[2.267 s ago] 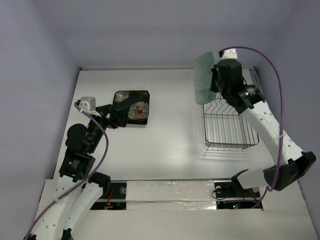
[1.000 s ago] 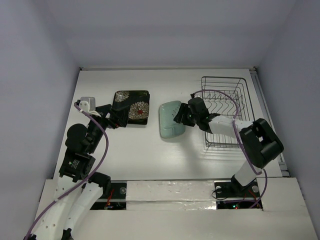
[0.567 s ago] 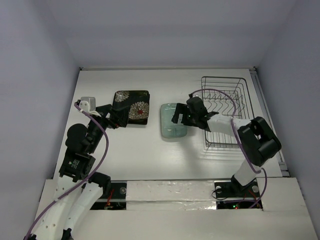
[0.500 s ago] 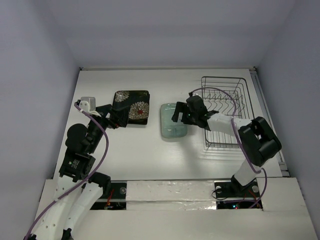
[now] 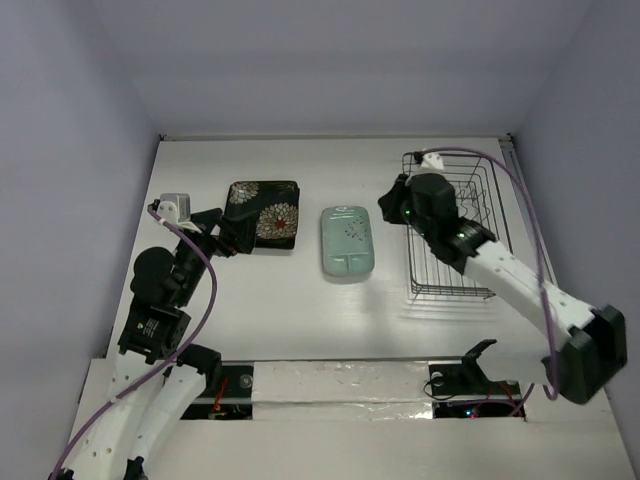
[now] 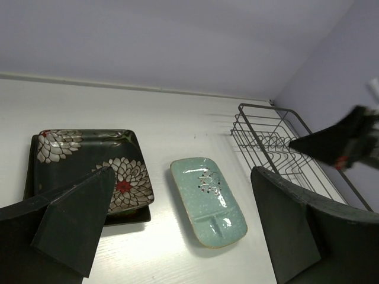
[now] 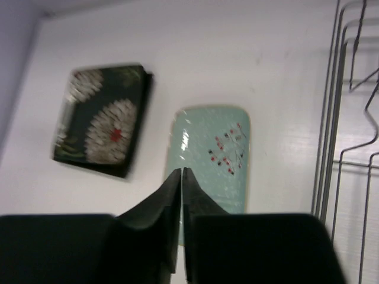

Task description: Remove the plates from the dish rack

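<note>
The pale mint-green plate [image 5: 347,240] [image 6: 208,192] [image 7: 213,160] lies flat on the table between the rack and the dark plates. A black flower-patterned plate [image 5: 264,213] [image 6: 89,165] [image 7: 103,121] rests on top of another dark plate. No plate shows in the wire dish rack [image 5: 450,292] [image 6: 266,139] [image 7: 331,118]. Above the mint plate's right edge hovers my right gripper [image 5: 387,207] [image 7: 181,171], shut with nothing between its jaws. My left gripper [image 5: 228,232] [image 6: 182,177] stands open beside the dark plates' near left corner, holding nothing.
White walls close the table at the back and on both sides. Bare white table [image 5: 300,310] lies in front of the plates. The right arm's purple cable [image 5: 520,200] arcs over the rack.
My right gripper has let go of the mint plate, risen, drawn back towards the rack and shut. The plate now lies flat. The left arm has not moved.
</note>
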`<state>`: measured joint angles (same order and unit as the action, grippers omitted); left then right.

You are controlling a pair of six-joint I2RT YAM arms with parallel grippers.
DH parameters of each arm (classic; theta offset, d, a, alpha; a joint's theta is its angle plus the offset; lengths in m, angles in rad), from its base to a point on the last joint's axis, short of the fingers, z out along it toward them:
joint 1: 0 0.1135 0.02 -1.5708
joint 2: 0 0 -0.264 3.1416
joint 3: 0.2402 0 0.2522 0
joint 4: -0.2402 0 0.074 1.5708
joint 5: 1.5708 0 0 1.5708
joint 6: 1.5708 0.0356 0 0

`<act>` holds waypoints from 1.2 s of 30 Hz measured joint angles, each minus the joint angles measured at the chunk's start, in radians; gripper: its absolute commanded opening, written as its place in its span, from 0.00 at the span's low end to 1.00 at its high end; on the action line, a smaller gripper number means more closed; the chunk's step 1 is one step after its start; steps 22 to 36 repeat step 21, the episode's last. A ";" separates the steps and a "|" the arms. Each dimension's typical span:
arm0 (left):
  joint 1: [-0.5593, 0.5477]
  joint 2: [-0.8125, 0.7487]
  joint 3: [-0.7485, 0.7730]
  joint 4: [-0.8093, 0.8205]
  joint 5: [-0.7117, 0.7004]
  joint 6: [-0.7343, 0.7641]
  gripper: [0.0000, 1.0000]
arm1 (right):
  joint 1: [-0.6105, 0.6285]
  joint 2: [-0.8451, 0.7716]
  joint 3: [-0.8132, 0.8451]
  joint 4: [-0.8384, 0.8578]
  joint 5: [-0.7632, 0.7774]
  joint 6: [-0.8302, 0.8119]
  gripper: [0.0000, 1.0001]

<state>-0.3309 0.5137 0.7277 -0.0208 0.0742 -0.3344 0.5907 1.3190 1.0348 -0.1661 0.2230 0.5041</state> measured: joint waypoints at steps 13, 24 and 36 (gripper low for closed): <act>0.029 -0.015 0.000 -0.002 -0.046 0.000 0.99 | 0.000 -0.764 -0.075 0.069 0.339 -0.114 0.81; 0.046 -0.022 -0.002 -0.001 -0.056 0.002 0.99 | 0.000 -0.760 -0.232 0.037 0.420 -0.103 0.82; 0.046 -0.022 -0.002 -0.001 -0.056 0.002 0.99 | 0.000 -0.760 -0.232 0.037 0.420 -0.103 0.82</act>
